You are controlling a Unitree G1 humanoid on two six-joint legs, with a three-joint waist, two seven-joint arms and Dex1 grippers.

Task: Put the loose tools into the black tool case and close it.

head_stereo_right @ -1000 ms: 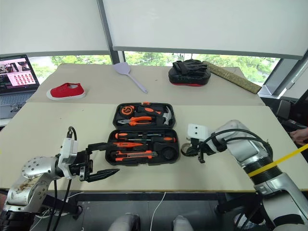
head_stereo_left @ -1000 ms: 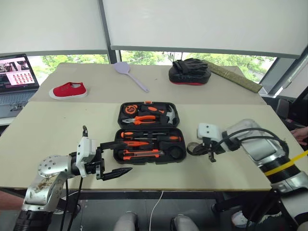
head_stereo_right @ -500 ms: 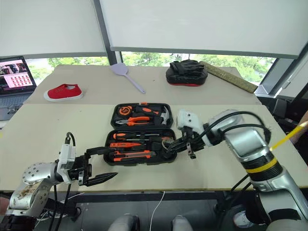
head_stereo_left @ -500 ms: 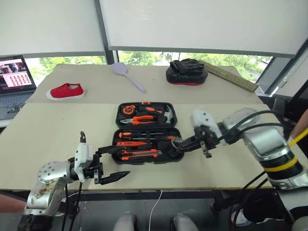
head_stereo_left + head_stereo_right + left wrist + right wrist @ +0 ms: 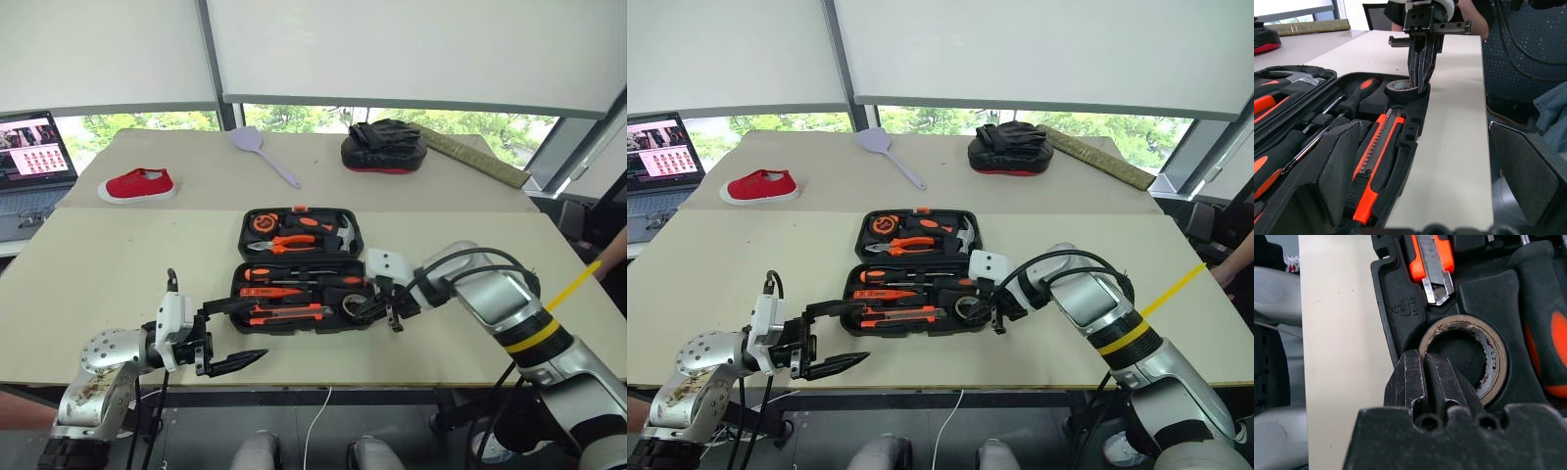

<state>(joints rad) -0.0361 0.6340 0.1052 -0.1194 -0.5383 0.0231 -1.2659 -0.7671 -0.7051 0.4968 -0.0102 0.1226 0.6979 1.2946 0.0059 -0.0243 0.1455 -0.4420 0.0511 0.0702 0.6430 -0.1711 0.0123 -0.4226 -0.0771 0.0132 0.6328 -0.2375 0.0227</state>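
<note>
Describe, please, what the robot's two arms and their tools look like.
Both arms are silver metal with loose black cables. The right arm wears a yellow band by its elbow and a white block at the wrist. The left tool and right tool each have two black fingers; the left's taper to points behind a white wrist housing.

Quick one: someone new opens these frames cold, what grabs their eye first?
The open black tool case at the near table's middle, orange-handled tools bedded in its slots. Next, the right gripper, jaws shut on the wall of the grey tape roll at its round recess in the case's right end. The left gripper hangs open at the table's near edge, left of the case.
</note>
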